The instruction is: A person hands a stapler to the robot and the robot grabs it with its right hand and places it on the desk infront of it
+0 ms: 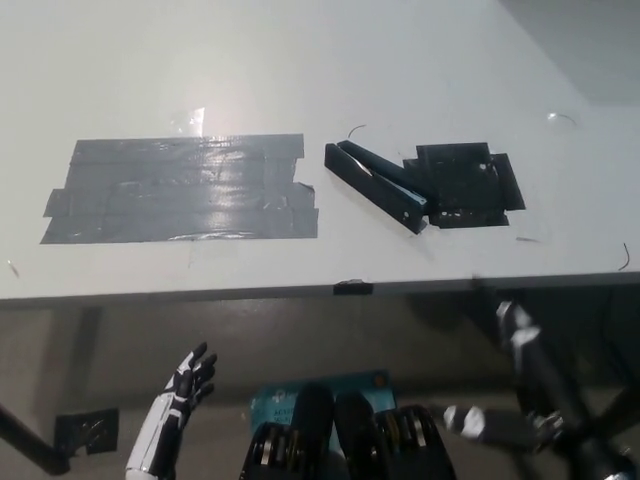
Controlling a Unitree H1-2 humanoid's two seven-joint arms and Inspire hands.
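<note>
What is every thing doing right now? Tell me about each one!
stapler: lying on the desk, nobody holding it, one end on the black tape patch.
black tape patch: stuck flat on the desk.
grey tape patch: stuck flat on the desk.
left hand: open, empty, below the desk edge.
right hand: open, empty, below the desk edge.

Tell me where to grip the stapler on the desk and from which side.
Grip the stapler across its long narrow body near the middle, from above. It lies flat and diagonal on the desk, its right end on the black tape patch; the long sides look clear.
</note>
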